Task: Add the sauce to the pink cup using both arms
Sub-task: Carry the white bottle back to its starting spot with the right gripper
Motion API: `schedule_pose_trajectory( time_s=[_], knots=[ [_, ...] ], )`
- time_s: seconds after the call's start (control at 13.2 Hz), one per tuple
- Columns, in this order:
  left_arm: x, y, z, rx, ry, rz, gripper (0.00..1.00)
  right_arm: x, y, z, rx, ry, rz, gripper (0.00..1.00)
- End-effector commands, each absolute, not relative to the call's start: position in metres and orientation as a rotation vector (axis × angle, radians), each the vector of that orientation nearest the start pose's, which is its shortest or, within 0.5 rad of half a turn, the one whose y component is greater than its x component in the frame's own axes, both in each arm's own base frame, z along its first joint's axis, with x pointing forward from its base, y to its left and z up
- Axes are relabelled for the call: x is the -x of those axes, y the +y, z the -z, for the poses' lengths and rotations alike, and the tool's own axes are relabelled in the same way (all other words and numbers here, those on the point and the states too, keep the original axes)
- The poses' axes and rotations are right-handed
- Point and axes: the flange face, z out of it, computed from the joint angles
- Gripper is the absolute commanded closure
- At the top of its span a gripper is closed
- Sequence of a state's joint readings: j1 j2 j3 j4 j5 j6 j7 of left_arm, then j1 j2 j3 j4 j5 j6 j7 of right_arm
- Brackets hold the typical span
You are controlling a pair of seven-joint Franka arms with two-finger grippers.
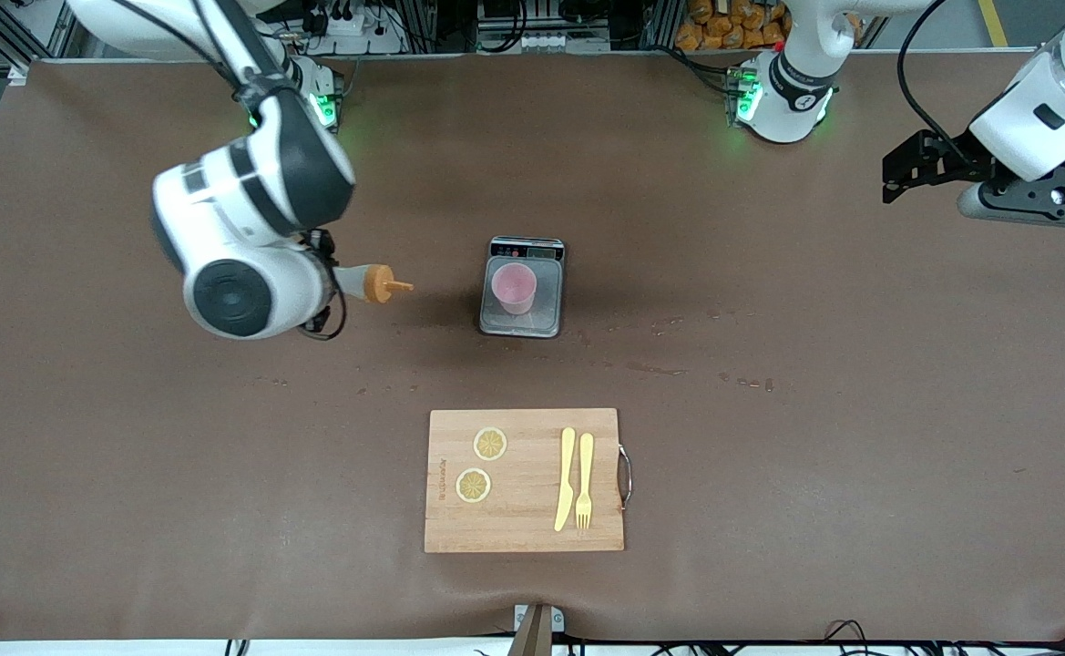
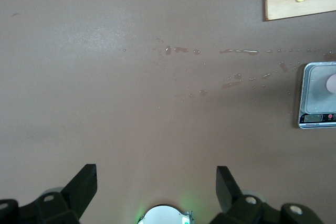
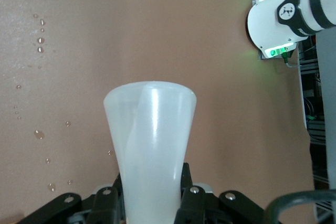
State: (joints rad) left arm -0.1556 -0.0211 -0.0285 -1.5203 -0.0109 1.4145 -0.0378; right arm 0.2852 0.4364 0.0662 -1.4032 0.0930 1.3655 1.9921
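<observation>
The sauce bottle [image 1: 370,282], translucent with an orange nozzle cap, is held sideways in my right gripper [image 1: 330,284], its nozzle pointing toward the pink cup [image 1: 514,287]. The bottle is over bare table on the right arm's side of the cup. The cup stands on a small grey scale [image 1: 546,317]. In the right wrist view the bottle's body [image 3: 152,140] fills the space between the shut fingers [image 3: 185,184] of that gripper [image 3: 152,187]. My left gripper [image 1: 896,175] is open and empty, waiting over the left arm's end of the table; it also shows in the left wrist view [image 2: 156,178].
A wooden cutting board [image 1: 523,519] lies nearer the front camera than the scale, with two lemon slices [image 1: 490,444], a yellow knife [image 1: 566,478] and a fork [image 1: 584,480]. Wet spots [image 1: 660,369] mark the table beside the scale. The left wrist view shows the scale [image 2: 317,100].
</observation>
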Motion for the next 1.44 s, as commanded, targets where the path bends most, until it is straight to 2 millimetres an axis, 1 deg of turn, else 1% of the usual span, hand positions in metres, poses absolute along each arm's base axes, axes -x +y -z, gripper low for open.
schedule_pose_trajectory(
  time_s=[0.0,0.15,0.23,0.45,0.53,0.61,0.68,0.76,0.83,0.91,0.98,1.06,1.21,1.29,1.36],
  knots=[
    [-0.518,-0.098,-0.654,3.116,0.238,-0.123,0.0,-0.586,0.168,-0.444,2.356,2.381,-0.692,0.7],
    [-0.52,-0.097,-0.656,3.118,0.236,-0.102,0.0,-0.599,0.126,-0.436,2.326,2.242,-0.839,0.7],
    [-0.522,-0.098,-0.656,3.125,0.238,-0.077,0.0,-0.603,0.115,-0.432,2.315,2.173,-0.881,0.7],
    [-0.524,-0.093,-0.659,3.136,0.22,-0.039,0.0,-0.616,0.068,-0.4,2.305,2.014,-0.992,0.7],
    [-0.525,-0.091,-0.66,3.139,0.213,-0.032,0.0,-0.62,0.042,-0.389,2.293,1.966,-1.018,0.7],
    [-0.526,-0.091,-0.66,3.138,0.208,-0.023,0.0,-0.621,0.026,-0.381,2.298,1.921,-1.035,0.7],
    [-0.527,-0.09,-0.661,3.141,0.184,-0.008,0.0,-0.622,0.015,-0.372,2.286,1.892,-1.057,0.7],
    [-0.527,-0.089,-0.66,3.141,0.182,-0.01,0.0,-0.623,-0.005,-0.362,2.249,1.851,-1.095,0.69],
    [-0.528,-0.088,-0.659,3.141,0.177,-0.013,0.0,-0.623,-0.022,-0.343,2.227,1.787,-1.139,0.69],
    [-0.528,-0.087,-0.659,3.14,0.174,-0.013,0.0,-0.62,-0.033,-0.33,2.215,1.755,-1.155,0.69],
    [-0.528,-0.087,-0.658,3.14,0.174,-0.015,0.0,-0.62,-0.042,-0.322,2.209,1.738,-1.161,0.69],
    [-0.528,-0.088,-0.658,3.141,0.172,-0.015,0.0,-0.619,-0.055,-0.308,2.173,1.718,-1.183,0.69],
    [-0.527,-0.09,-0.657,3.141,0.17,-0.023,0.0,-0.613,-0.085,-0.278,2.138,1.619,-1.215,0.69],
    [-0.527,-0.09,-0.657,3.141,0.153,-0.025,0.0,-0.61,-0.097,-0.265,2.127,1.585,-1.226,0.68],
    [-0.527,-0.09,-0.656,3.141,0.153,-0.032,0.0,-0.608,-0.102,-0.25,2.107,1.554,-1.247,0.67]
  ],
)
